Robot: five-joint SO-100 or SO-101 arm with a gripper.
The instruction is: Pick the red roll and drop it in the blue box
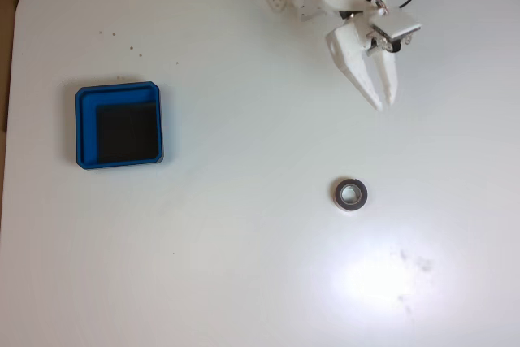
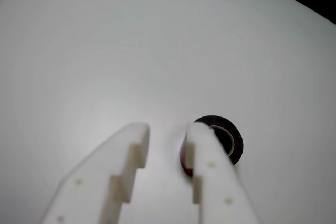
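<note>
Seeing roll (image 1: 350, 194) flat on surface (image 1: 244, 266), dark top, pale core, red side; my gripper (image 1: 383, 104) slightly apart.

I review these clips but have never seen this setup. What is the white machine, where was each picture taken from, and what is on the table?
The white machine is a small robot arm ending in a two-finger gripper. The fixed view looks straight down on a white table. The wrist view comes from a camera on the arm itself, so the gripper fills its lower edge. On the table lie a red roll, like a tape ring, and a blue box, an empty shallow tray. The fingers are slightly apart and hold nothing; the roll sits just beyond one fingertip.
</note>
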